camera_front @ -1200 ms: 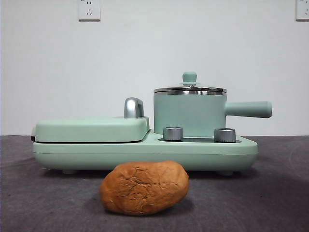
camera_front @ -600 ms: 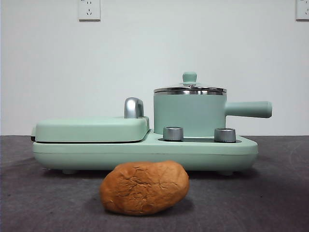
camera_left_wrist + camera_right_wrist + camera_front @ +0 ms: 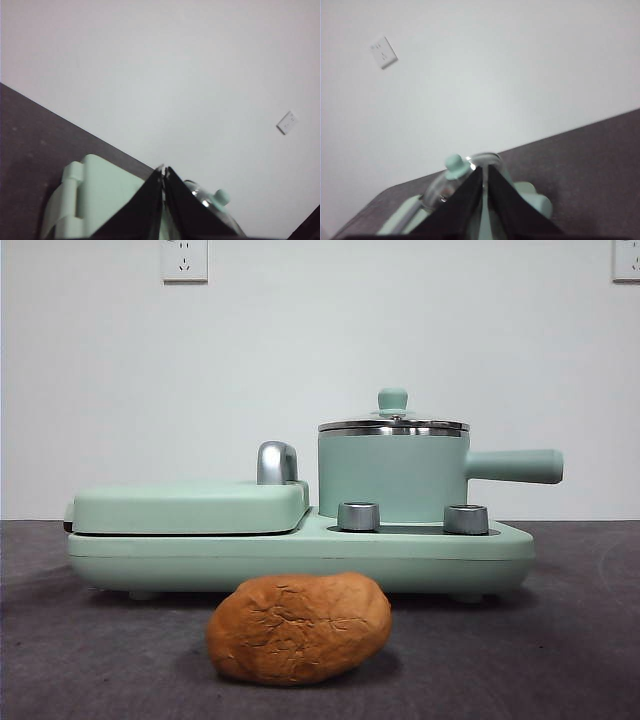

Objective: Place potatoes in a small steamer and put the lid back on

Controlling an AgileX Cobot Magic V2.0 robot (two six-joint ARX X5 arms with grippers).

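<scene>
The potato (image 3: pixel 299 628) is seen only from the front (no arm there); both wrist views show the lid (image 3: pixel 454 176), the left gripper (image 3: pixel 163 170) and right gripper (image 3: pixel 485 170) held aloft, jaws closed, empty.

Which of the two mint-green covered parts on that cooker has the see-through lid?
The small mint-green cylindrical pot on the side with the steel dials: its round glass lid has a steel rim and green knob. The flat griddle cover beside it is solid green.
</scene>
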